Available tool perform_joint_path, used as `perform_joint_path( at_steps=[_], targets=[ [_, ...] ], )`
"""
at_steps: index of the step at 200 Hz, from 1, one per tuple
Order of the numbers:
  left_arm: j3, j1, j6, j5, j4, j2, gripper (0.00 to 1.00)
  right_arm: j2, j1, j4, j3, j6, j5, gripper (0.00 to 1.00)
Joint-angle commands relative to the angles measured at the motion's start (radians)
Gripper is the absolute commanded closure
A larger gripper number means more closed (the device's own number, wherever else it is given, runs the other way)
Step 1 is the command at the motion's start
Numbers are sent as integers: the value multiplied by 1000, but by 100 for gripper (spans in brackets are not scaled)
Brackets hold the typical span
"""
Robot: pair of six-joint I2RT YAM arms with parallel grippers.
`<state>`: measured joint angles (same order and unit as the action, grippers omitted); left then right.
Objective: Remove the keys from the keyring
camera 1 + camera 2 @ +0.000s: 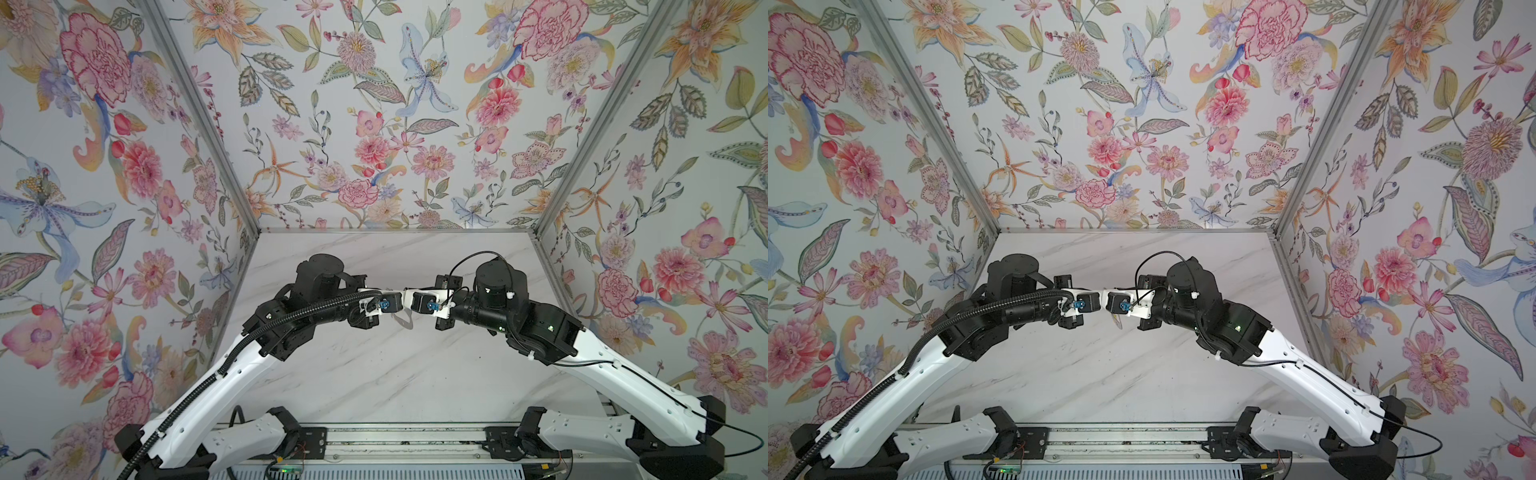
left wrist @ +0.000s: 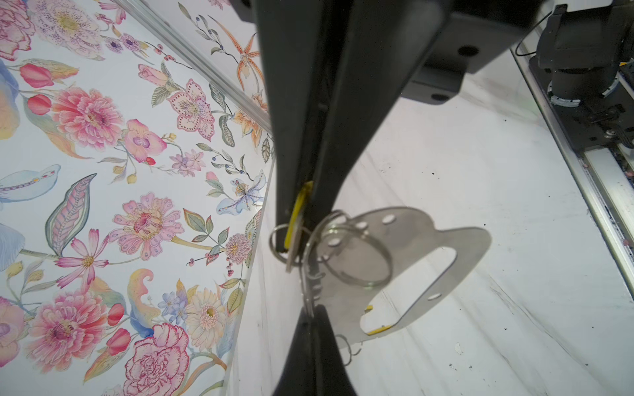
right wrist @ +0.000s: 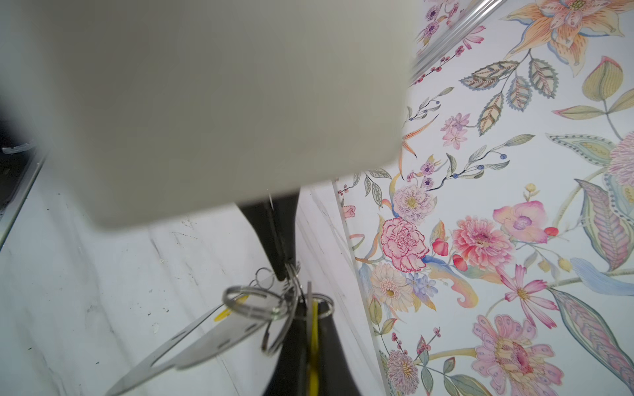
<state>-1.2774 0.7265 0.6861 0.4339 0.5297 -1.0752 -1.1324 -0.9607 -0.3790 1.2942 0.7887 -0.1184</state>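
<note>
Left end effector (image 2: pixel 303 216) pinches a yellow-tagged key (image 2: pixel 291 229) (keyring (image 2: pixel 411 233) hanging alongside).

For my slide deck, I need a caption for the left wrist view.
Left end effector pinches a yellow-tagged key, the flat grey keyring hanging beside it above the marble table.

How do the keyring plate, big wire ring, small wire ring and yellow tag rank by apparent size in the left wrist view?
1. keyring plate
2. big wire ring
3. small wire ring and yellow tag: alike; the tag is edge-on and partly hidden, so unranked.
</note>
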Motion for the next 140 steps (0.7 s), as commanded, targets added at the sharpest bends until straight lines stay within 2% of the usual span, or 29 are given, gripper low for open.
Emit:
perform_joint_path(
  at_steps=[1,77,96,120,140],
  targets=[
    [7,-19,-56,37,-133,38,100,22,-3,-11,-15,-28,-55,100],
    [38,-33,-98,125,-140,49,100,70,15,59,-67,-76,-38,100],
    [54,-33,-110,117,-133,54,94,86,18,77,-76,-82,-44,100],
    [64,-35,-142,95,-131,68,92,95,17,89,-84,-91,-59,100],
    [72,-46,-192,105,-137,77,83,94,16,100,-91,-92,-69,100]
  ],
)
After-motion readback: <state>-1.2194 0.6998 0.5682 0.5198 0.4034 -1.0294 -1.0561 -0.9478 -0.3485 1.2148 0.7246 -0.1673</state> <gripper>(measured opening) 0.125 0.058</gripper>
